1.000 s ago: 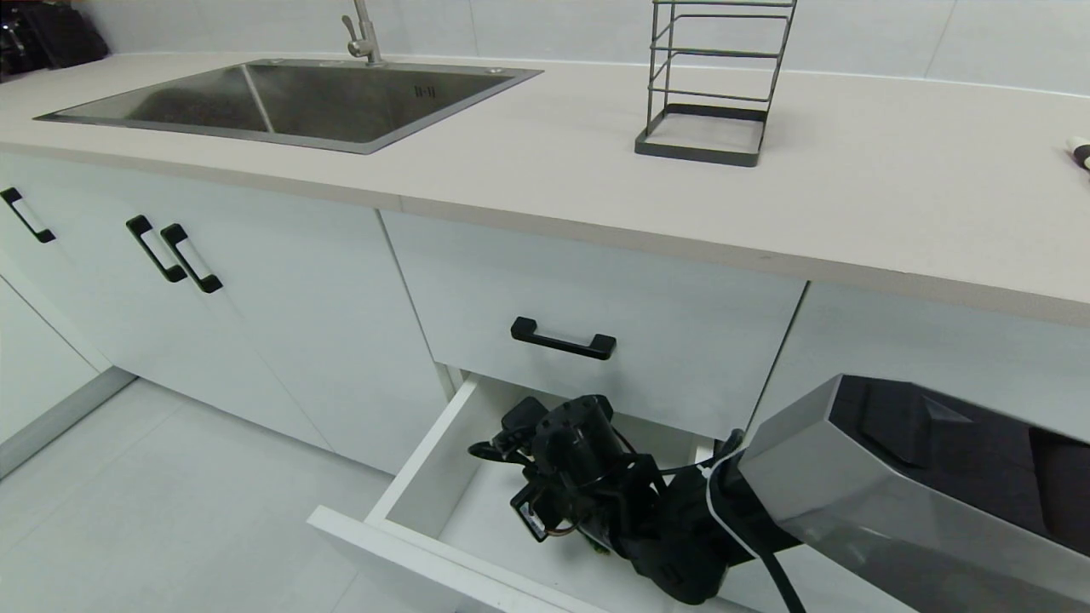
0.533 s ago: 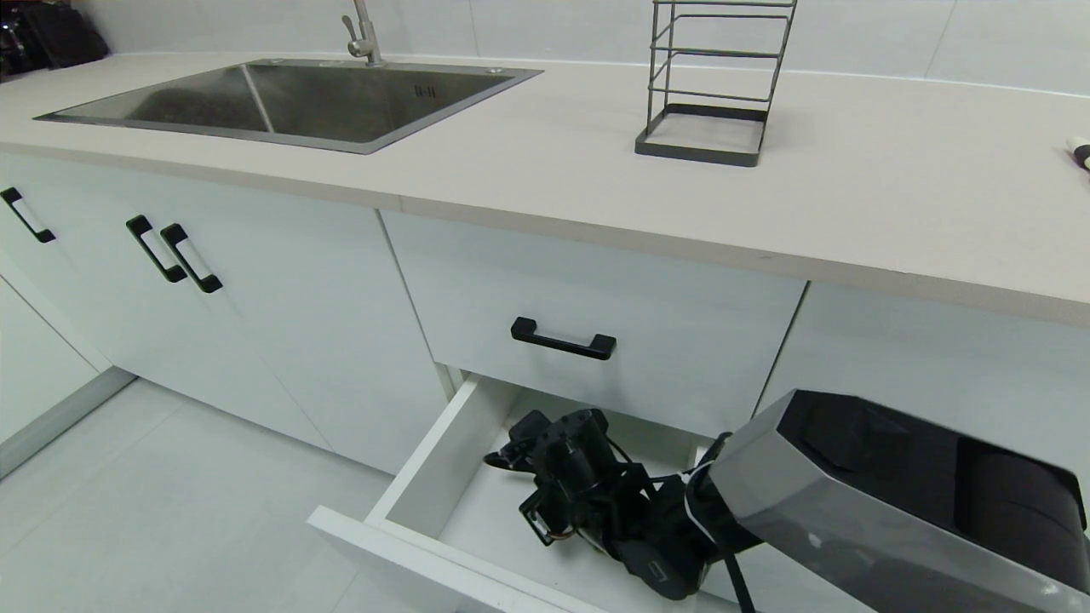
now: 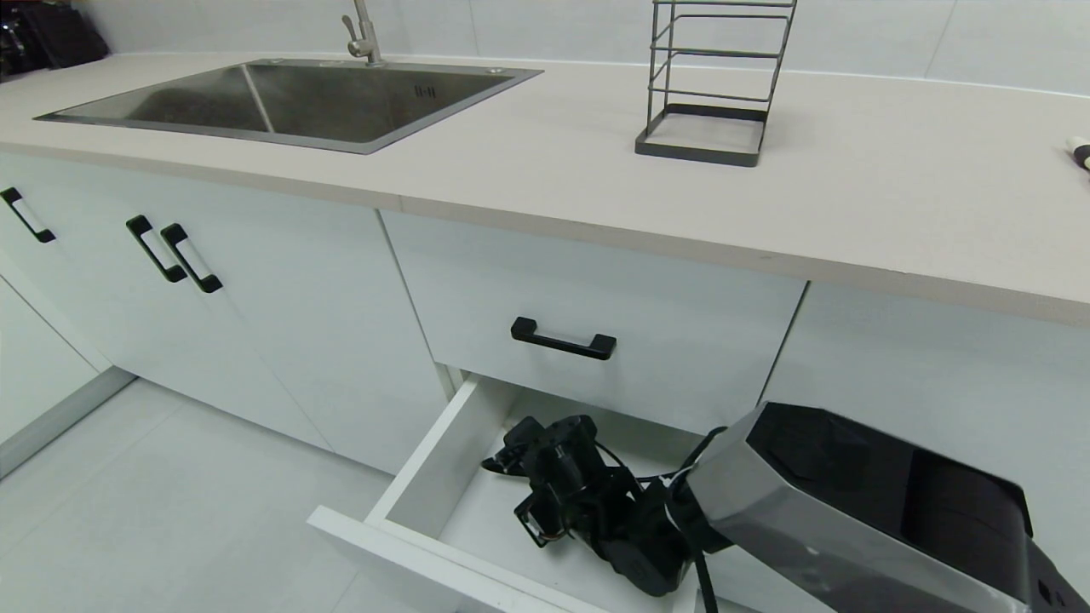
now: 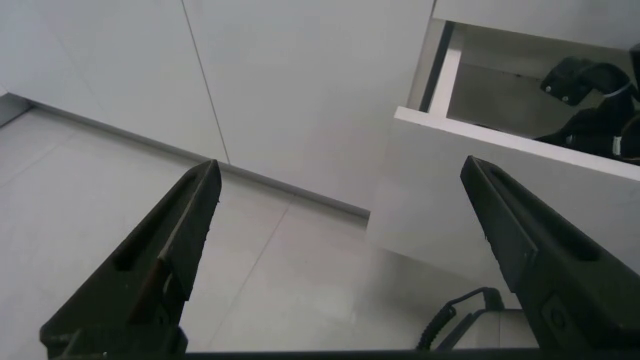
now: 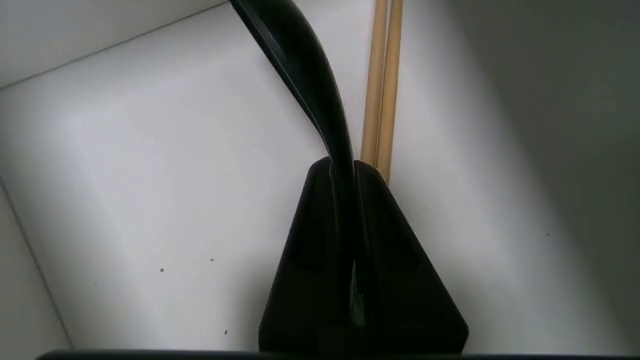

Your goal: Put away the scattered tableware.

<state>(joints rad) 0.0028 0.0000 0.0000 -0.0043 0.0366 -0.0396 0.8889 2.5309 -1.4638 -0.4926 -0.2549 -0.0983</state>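
A pale kitchen counter (image 3: 545, 179) runs across the head view, with a steel sink (image 3: 281, 98) set into it on the left and a dark wire rack (image 3: 711, 85) standing farther right. Below the counter are white cupboard doors and a closed drawer with a black handle (image 3: 562, 338). Under that drawer, the bottom drawer (image 3: 421, 464) stands pulled out, and the right gripper (image 3: 511, 451) is down inside it.

In the left wrist view, the left gripper (image 4: 340, 175) hangs over the grey floor (image 4: 130, 170) with its fingers spread wide and nothing between them. It faces the white front of the pulled-out drawer (image 4: 470, 190).

In the right wrist view, the right gripper (image 5: 345, 175) is closed tight on the thin curved handle of a black utensil (image 5: 300, 70). Its working end is out of sight, so what kind it is cannot be told. A pair of wooden chopsticks (image 5: 383, 70) lies on the white drawer floor (image 5: 150, 200) just beside the utensil.
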